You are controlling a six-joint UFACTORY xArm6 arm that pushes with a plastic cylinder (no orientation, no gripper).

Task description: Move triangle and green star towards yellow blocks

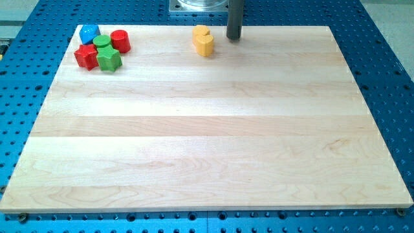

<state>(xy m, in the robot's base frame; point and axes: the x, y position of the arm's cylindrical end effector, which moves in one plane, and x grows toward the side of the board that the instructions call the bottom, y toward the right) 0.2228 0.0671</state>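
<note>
Two yellow blocks sit touching at the view's top centre: one [200, 32] behind, a yellow heart [205, 44] in front. My tip [233, 37] is just to their right, a small gap away. At the view's top left is a tight cluster: a blue block [88, 33], seemingly the triangle, a green round block [101, 43], a red cylinder [120, 41], a red star [85, 56] and the green star [109, 59]. The tip is far to the right of this cluster.
The wooden board [207, 142] lies on a blue perforated table [388, 71]. The arm's grey base [197, 5] shows at the view's top edge, behind the board.
</note>
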